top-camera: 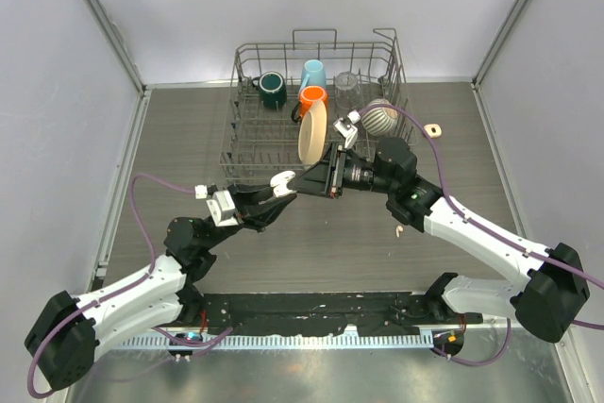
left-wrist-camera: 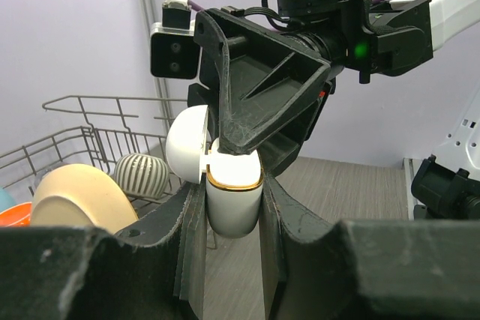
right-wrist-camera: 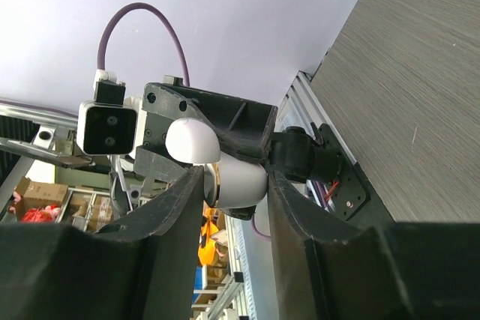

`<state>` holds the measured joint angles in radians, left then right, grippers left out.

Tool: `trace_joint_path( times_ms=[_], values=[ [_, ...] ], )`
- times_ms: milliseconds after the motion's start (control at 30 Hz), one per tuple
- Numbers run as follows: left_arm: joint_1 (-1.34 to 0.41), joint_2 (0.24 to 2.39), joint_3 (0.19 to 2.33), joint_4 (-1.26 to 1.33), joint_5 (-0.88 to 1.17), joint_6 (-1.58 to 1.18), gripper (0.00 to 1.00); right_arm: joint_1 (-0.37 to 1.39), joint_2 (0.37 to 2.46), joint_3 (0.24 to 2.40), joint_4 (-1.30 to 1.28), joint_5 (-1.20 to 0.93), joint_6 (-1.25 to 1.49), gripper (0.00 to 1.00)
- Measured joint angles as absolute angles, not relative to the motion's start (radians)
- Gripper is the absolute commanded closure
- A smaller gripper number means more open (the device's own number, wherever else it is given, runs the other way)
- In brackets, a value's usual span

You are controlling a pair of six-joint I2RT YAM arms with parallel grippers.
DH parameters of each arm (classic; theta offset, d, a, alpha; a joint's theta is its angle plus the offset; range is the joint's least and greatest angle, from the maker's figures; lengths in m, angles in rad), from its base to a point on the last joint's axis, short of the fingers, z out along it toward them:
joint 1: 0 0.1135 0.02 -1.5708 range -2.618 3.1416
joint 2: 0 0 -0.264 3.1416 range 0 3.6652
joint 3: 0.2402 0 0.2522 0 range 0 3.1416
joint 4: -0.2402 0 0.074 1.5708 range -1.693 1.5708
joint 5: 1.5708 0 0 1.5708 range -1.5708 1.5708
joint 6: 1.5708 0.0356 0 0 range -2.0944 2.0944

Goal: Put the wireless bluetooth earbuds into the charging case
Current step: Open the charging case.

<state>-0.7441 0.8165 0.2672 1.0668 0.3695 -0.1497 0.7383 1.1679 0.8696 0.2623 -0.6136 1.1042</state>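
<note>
The charging case (left-wrist-camera: pixel 234 200) is white with a gold rim, and its lid (left-wrist-camera: pixel 186 146) hangs open to one side. My left gripper (left-wrist-camera: pixel 234 211) is shut on the case body and holds it in the air over the table's middle. My right gripper (right-wrist-camera: pixel 235 185) meets it from the opposite side, and the case (right-wrist-camera: pixel 238 181) sits between its fingertips, touching both. In the top view the two grippers meet at the case (top-camera: pixel 283 182). One tiny white earbud (top-camera: pixel 400 230) lies on the table under the right arm. No earbud shows in either gripper or inside the case.
A wire dish rack (top-camera: pixel 377 54) stands at the back with mugs (top-camera: pixel 274 90), a beige plate (top-camera: pixel 312 132) and a striped ball (top-camera: pixel 382 117). A small pale object (top-camera: pixel 433 129) lies to the right of the rack.
</note>
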Motion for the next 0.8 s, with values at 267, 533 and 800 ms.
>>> trace_joint_path(
  times_ms=[267,533,800],
  values=[
    [-0.744,0.818,0.267,1.066,0.362,-0.152,0.85,0.739,1.168,0.87,0.267,-0.604,1.072,0.92],
    [-0.744,0.82,0.267,1.065,0.363,-0.15,1.0,0.744,1.167,0.87,0.267,-0.587,1.04,0.62],
    [-0.744,0.809,0.25,1.058,0.333,-0.154,1.0,0.76,1.126,0.89,0.13,-0.524,0.916,0.2]
  ],
)
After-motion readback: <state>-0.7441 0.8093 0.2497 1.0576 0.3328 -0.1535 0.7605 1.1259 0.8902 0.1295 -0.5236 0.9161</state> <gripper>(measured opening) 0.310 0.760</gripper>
